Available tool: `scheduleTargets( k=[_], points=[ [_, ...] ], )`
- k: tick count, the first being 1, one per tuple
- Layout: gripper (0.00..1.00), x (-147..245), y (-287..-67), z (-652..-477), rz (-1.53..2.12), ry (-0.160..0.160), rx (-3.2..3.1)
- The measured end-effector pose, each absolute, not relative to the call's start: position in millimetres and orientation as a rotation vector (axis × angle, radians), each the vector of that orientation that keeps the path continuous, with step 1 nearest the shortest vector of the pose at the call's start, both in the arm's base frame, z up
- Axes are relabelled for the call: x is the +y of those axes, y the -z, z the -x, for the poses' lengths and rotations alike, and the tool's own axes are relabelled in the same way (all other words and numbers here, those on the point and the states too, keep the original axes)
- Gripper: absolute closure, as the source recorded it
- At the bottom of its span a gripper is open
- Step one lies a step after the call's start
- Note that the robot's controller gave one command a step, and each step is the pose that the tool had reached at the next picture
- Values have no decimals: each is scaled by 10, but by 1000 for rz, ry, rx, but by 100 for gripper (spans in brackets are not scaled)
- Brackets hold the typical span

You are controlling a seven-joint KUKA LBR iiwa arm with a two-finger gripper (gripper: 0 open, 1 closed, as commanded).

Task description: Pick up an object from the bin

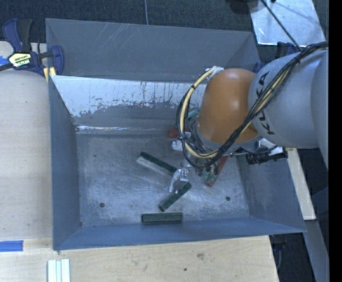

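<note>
Grey metal bin (65, 175) floor, lower centre: the gripper (180, 178) sits low at a slanted dark green flat bar (174, 199); whether it grips is unclear, so lifting remains.

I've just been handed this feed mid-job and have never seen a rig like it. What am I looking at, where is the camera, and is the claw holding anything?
There is one camera, looking down into a grey metal bin from above and slightly to one side. The big grey robot arm reaches in from the right; the orange cover and the cables are parts of it. Its claw is low over the middle of the bin floor. Three dark green sticks lie there: a tilted stick right under the claw, a flat stick along the near wall, and a third stick to the claw's left. Whether the claw has hold of anything cannot be told from this angle.
</note>
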State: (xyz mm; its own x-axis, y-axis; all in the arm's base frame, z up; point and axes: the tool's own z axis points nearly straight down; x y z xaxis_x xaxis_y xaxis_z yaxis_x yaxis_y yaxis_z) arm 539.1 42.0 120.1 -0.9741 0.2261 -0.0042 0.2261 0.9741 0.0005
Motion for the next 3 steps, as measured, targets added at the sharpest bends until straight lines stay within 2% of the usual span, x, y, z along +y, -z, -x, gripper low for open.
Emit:
scheduleTargets(
  k=[1,2,3],
  points=[
    [100,619,-788,-5463,-351,-7,3091],
    [100,619,-788,-5463,-352,-7,3091],
    [100,546,-2647,-5502,-337,0,3123]
  ],
)
